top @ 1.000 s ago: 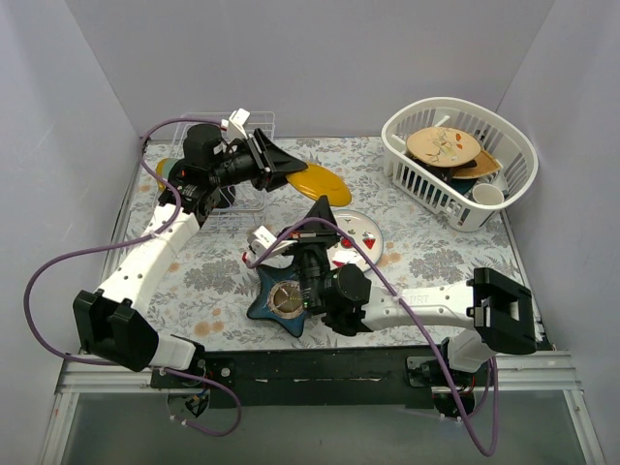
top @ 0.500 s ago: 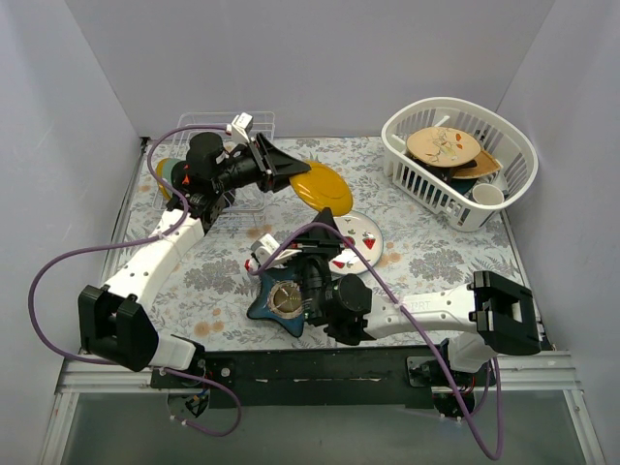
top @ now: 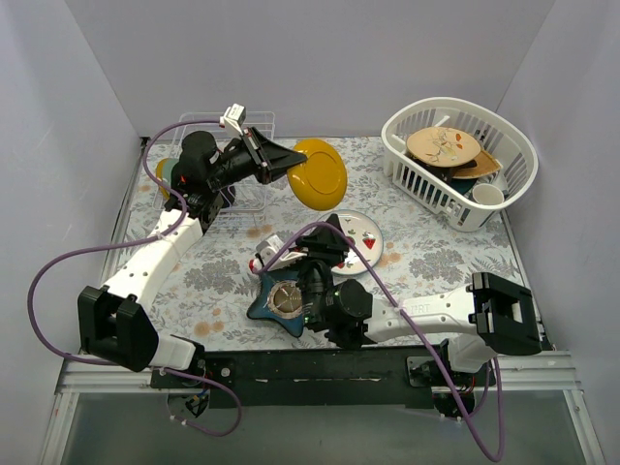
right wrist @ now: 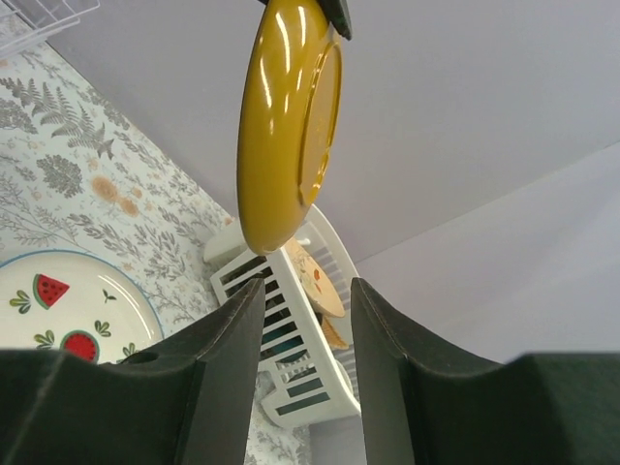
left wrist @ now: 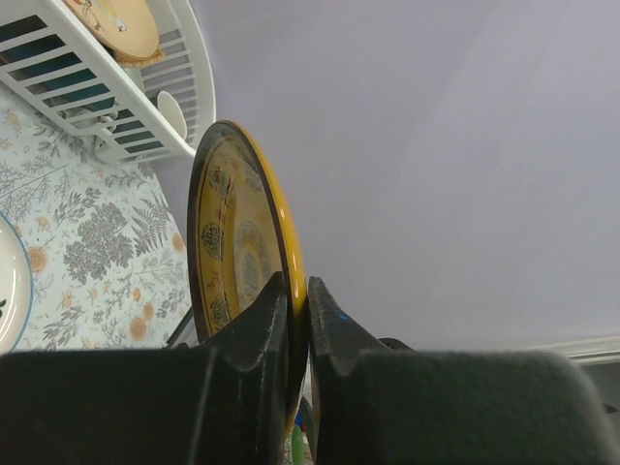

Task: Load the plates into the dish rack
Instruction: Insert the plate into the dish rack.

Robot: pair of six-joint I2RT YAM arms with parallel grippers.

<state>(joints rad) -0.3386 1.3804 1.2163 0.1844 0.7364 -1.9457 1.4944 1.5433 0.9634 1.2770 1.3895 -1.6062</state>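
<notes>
Item: round yellow ceramic plate with brown pattern (left wrist: 237,242), raised on edge at upper centre of the overhead view. Its rim is pinched by the left gripper (left wrist: 295,291), just right of the clear-white wire dish rack (top: 250,198), and it is not yet slotted. Right gripper (right wrist: 306,286): fingers spread, holding nothing. Round white plate with red wedges (top: 360,232): flat at centre, awaiting loading. Rack contents behind the arm: cannot tell.

Faint lettering on the right arm (top: 417,312), lower right of frame, too small to read; nothing else legible.
</notes>
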